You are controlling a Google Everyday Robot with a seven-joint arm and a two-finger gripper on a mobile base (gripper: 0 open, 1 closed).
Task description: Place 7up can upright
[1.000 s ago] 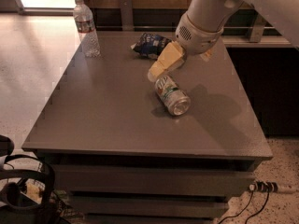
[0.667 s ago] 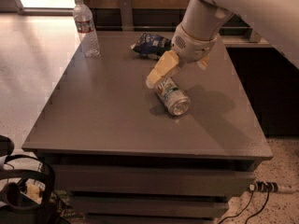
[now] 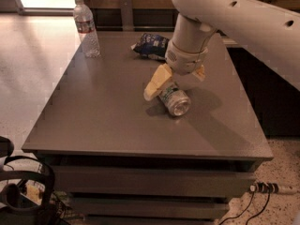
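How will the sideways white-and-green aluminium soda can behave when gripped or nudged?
Lying on its side on the grey table, the white-and-green aluminium soda can probably rolls if nudged. Its smooth, thin metal may slip or dent under the gripper, now over its far end.

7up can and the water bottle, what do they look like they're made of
Small white-and-green 7up can, lying on its side: likely aluminium, its silver end glinting. Clear water bottle: see-through plastic, probably. The gripper hangs right over the can.
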